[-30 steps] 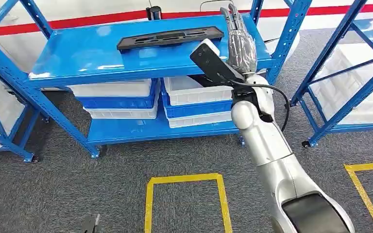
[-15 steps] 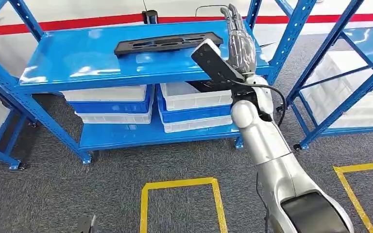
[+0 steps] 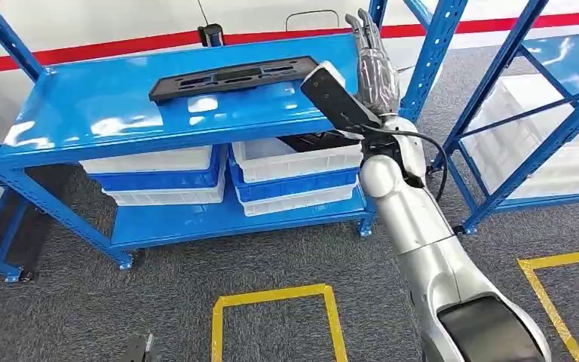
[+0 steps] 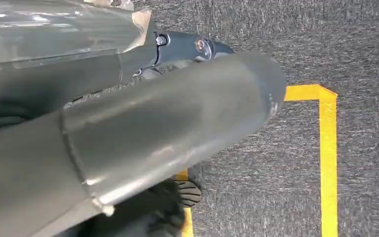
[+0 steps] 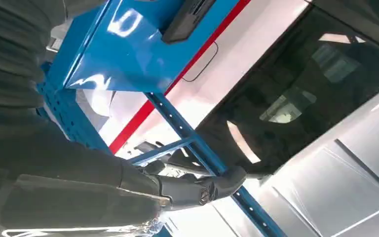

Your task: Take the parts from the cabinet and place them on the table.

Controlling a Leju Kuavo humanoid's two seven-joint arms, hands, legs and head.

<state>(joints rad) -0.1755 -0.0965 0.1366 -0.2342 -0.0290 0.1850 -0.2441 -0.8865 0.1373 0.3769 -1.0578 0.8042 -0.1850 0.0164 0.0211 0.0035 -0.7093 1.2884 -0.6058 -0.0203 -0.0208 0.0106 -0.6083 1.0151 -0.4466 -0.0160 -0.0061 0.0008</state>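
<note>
Right hand raised, fingers straight, holding nothing; long flat black plastic part lies apart on blue metal cabinet shelf; left hand state unclear.

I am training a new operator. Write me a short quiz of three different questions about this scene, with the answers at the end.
1. True or false: the long flat black plastic part lies on the top shelf of the blue metal rack.
2. Multiple choice: what sits on the rack's lower shelf? A) white plastic bins B) cardboard boxes C) red buckets
3. Fill in: the right hand is raised beside the part, fingers straight, holding ____.

Key: 1 true; 2 A; 3 nothing.
</note>
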